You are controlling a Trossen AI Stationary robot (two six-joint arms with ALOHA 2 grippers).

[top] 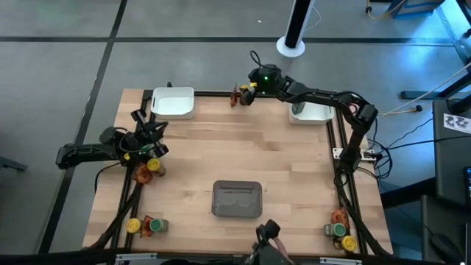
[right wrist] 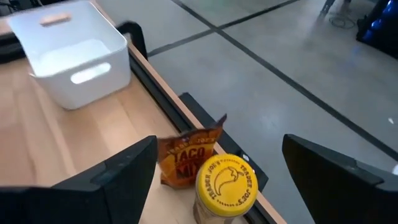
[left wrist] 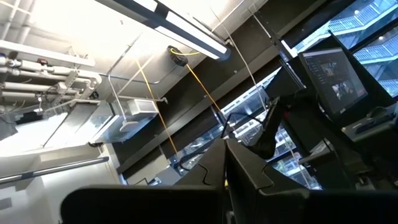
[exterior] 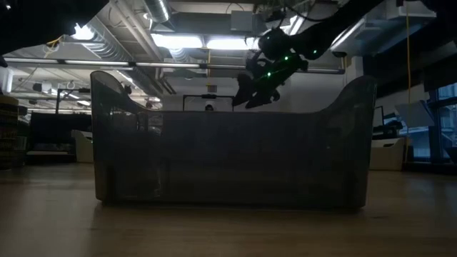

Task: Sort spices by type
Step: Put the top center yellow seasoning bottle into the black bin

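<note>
Hovering at the worktop's far edge, your right gripper (right wrist: 214, 171) spreads its jaws wide above a yellow-lidded jar (right wrist: 226, 182) touching a taco seasoning packet (right wrist: 186, 155). Your left gripper (top: 151, 136), jaws clenched, waits at the left edge.

Grey concrete floor (top: 66, 66) crossed by dark seams surrounds the wooden table (top: 221, 154), while overhead long fluorescent ceiling lights (exterior: 193, 43) glow among exposed pipes (left wrist: 43, 68) and ducts, with a computer monitor (left wrist: 333, 78) standing beside bright windows (left wrist: 373, 25).
</note>
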